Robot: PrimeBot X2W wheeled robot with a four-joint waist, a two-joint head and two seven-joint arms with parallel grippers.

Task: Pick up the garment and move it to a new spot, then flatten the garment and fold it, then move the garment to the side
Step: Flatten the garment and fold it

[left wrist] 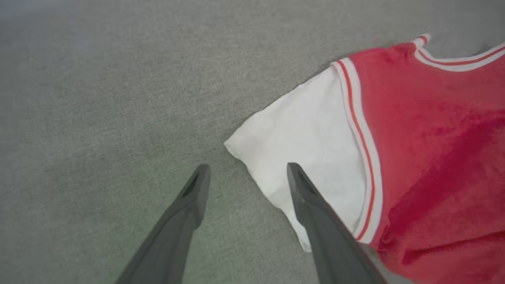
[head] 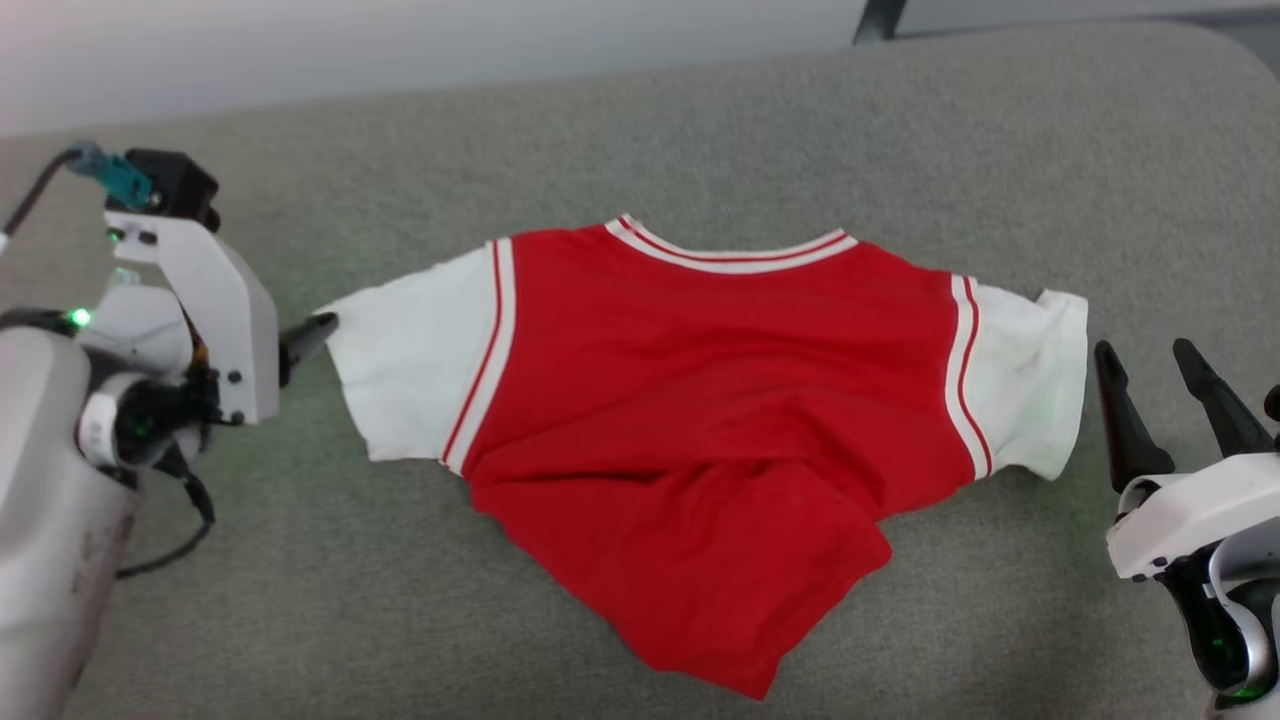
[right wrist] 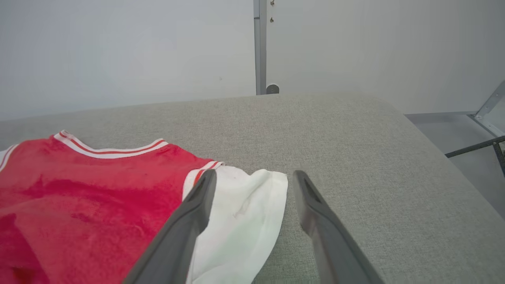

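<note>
**Head view: flatten it before folding**

Your left claw (left wrist: pixel 247 167) hangs released just beside the garment's (head: pixel 700 400) left sleeve (head: pixel 410 370). The garment lies on the bench (head: pixel 640 130), hem rumpled. Your right claw (head: pixel 1145 350), likewise spread and empty, stands near its right sleeve (head: pixel 1030 390). Pinch both sleeves low, then pull apart evenly.

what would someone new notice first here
A red jersey-style shirt with white short sleeves lies spread but rumpled in the middle of the grey fabric-covered surface. The open left gripper points at the sleeve on the robot's left; the open right gripper sits just beside the other sleeve.
</note>
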